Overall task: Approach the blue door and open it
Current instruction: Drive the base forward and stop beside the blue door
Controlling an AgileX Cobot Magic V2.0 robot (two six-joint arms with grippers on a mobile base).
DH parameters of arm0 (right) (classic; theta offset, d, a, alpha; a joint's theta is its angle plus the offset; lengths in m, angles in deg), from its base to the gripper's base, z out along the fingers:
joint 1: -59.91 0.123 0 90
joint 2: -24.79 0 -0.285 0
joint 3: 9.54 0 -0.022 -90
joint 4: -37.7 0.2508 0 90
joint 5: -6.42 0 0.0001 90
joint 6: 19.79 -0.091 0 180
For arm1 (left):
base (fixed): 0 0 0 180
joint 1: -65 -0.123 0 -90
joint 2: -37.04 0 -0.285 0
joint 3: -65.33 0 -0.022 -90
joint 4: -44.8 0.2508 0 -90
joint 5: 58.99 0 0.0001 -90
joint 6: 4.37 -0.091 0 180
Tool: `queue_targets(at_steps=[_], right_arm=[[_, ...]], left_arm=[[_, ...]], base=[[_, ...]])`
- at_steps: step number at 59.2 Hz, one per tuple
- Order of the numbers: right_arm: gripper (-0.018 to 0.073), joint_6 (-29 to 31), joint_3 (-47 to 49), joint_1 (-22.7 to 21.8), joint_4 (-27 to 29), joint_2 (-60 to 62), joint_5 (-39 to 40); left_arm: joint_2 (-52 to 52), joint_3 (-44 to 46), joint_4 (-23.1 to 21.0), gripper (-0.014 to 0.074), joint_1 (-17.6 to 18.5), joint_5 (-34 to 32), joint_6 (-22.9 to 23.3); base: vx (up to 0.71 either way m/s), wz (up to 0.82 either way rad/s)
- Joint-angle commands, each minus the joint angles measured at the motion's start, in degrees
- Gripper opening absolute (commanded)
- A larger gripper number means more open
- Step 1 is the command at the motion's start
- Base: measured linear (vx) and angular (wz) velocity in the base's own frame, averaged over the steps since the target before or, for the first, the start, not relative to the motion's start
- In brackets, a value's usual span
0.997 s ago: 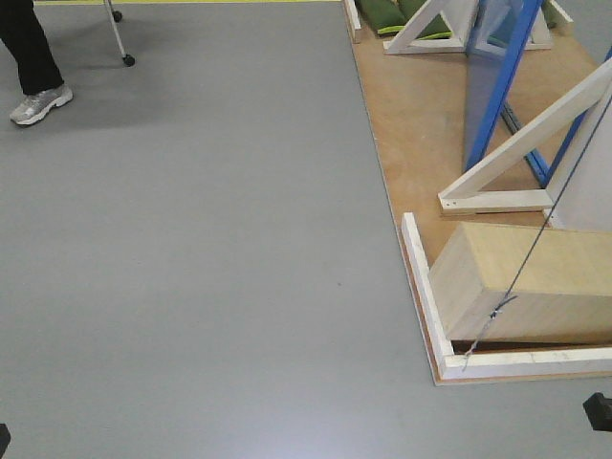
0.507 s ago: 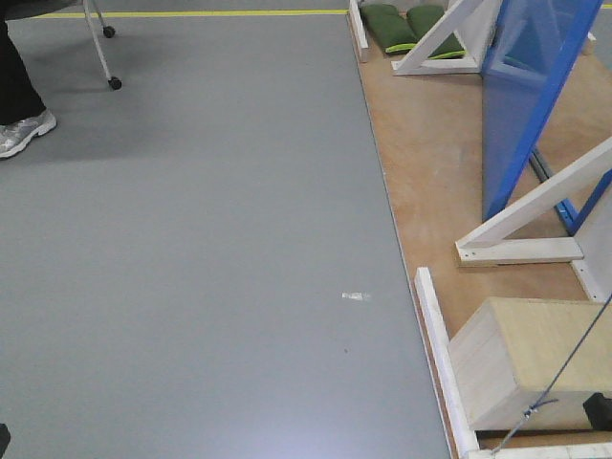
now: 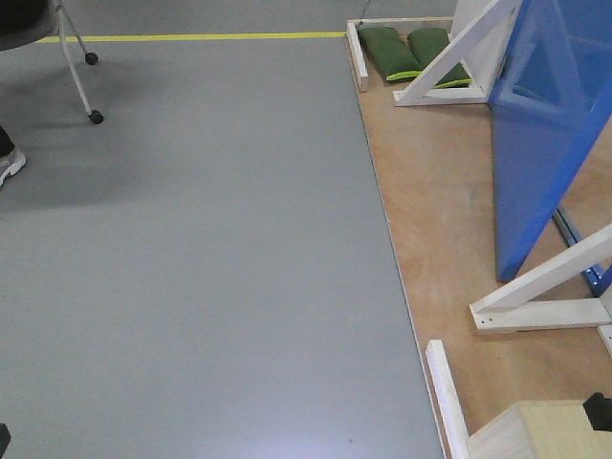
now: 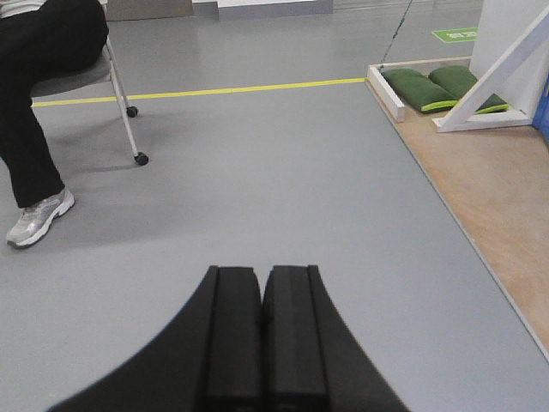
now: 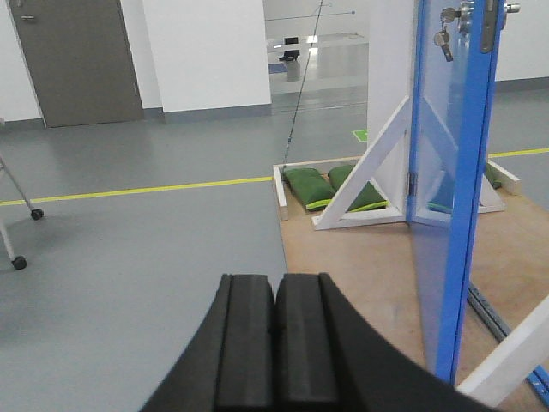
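Approach phase, with the door not yet reached. The blue door [image 3: 540,143] stands upright ahead and to my right. The right wrist view shows it nearly edge-on, with its lock and hanging keys [image 5: 446,26] at the top of that picture, and a white slanted brace [image 3: 449,57] and green sandbags [image 3: 406,48] lie just beyond. The left tool [image 4: 262,330] and right tool [image 5: 274,339] are both closed, pads pressed together and holding nothing — neither is near the door. I judge the drive only partly done: the base sits out on the grey floor [image 3: 191,268], off to the panel's side. Left to do — close in, face the panel, unlatch it and swing it. Whether it is latched I cannot tell.
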Motion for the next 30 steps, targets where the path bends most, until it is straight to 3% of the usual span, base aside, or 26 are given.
queue_targets(at_steps=[1,30], right_arm=[[-0.0004,0.1,-0.5,0.1,-0.2,0.7,4.8],[-0.0004,0.1,-0.5,0.0,-0.2,0.7,4.8]], left_arm=[[1.1,1.8,-0.1,0.0071,0.0,-4.6,0.2],[1.1,1.8,-0.1,0.0071,0.0,-4.6,0.2]], base=[[0.43,0.01],[0.41,0.01]])
